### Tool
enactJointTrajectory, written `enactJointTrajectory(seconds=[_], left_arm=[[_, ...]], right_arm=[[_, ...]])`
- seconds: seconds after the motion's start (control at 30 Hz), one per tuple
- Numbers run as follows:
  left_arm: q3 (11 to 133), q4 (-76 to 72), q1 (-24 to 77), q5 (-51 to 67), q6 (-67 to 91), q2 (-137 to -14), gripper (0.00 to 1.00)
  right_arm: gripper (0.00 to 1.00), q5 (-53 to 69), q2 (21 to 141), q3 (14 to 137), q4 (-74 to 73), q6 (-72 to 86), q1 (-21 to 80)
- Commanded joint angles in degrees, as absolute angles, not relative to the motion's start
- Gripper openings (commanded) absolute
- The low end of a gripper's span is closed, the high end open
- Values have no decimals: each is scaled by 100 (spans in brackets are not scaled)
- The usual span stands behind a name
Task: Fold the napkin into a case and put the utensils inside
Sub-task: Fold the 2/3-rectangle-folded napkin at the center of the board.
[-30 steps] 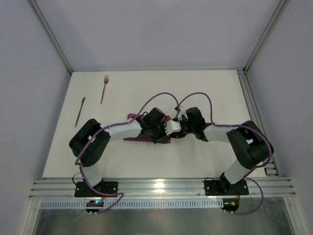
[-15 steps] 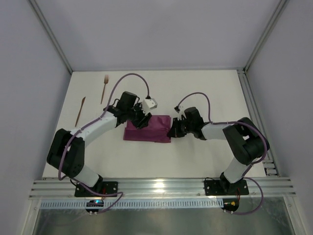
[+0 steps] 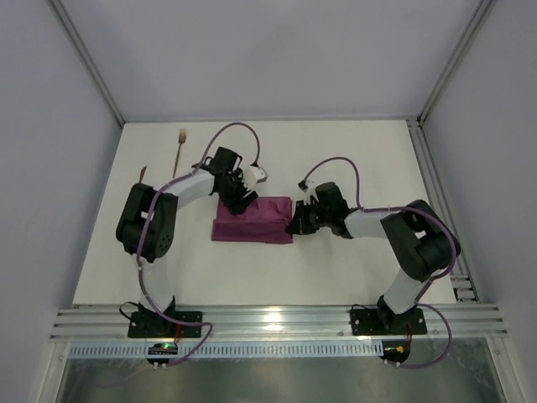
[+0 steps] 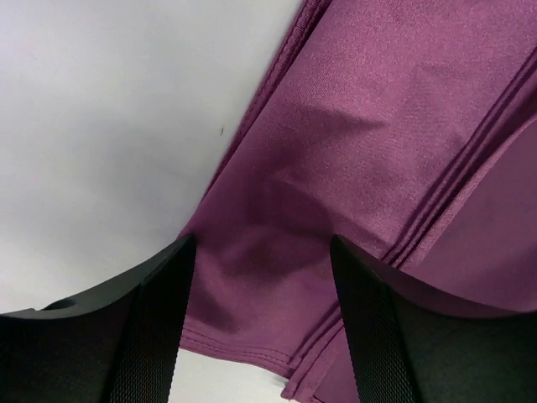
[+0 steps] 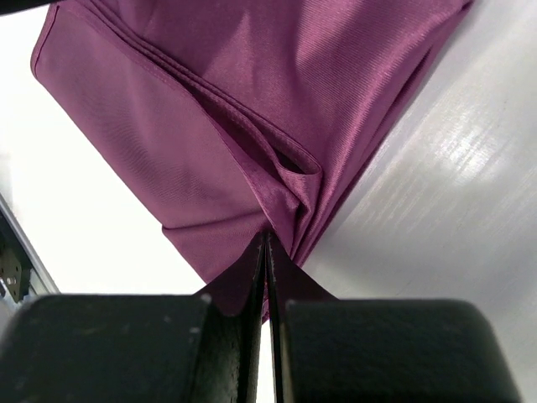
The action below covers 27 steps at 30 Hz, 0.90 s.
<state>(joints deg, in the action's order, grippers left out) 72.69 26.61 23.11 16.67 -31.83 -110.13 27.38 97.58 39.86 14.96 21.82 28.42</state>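
The napkin [image 3: 256, 222] lies near the middle of the table [image 3: 361, 159], folded into a flat plum rectangle with its long side running from 9 to 3 o'clock. Stacked folded edges show as parallel ridges in the left wrist view, napkin [image 4: 377, 126], and as layered flaps in the right wrist view, napkin [image 5: 252, 101].

The left gripper [image 3: 237, 195] sits over the napkin's 11 o'clock corner. Its jaws stand well apart, left gripper [image 4: 262, 252], with the two dark fingers [image 4: 159, 319] either side of a wrinkled patch of cloth near the hem. Nothing is clamped between them. Whether the tips touch the fabric cannot be told.

The right gripper [image 3: 295, 225] is at the napkin's 3 o'clock end. Its jaws are pressed together, right gripper [image 5: 264, 252], pinching a gathered corner of cloth, which puckers into a small fold just above the tips.

The fork [image 3: 179, 151] lies at about 10 o'clock from the napkin, well apart from it, tines toward 12. The knife [image 3: 143, 172] lies to the fork's 8 o'clock, and only its upper tip shows above the left arm's elbow. Both utensils rest outside the folded cloth.
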Motion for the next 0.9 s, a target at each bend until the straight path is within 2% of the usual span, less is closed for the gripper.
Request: enactJointTrajectory(seconds=[0.0, 0.37, 0.6, 0.87], left_arm=[[7593, 2866, 2294, 1573, -3613, -11275, 68], [7971, 3155, 2136, 2064, -3894, -11382, 68], [8446, 3709, 1899, 3426, -3867, -11092, 68], [8919, 3893, 1854, 2400, -4095, -11776, 69]], right_arm=[[6, 2610, 9879, 4131, 1433, 2074, 2839], [6, 2672, 9940, 4236, 1363, 1987, 2839], [6, 2637, 9976, 4324, 1275, 1960, 2813], [6, 2575, 9975, 4421, 1108, 1855, 2786]])
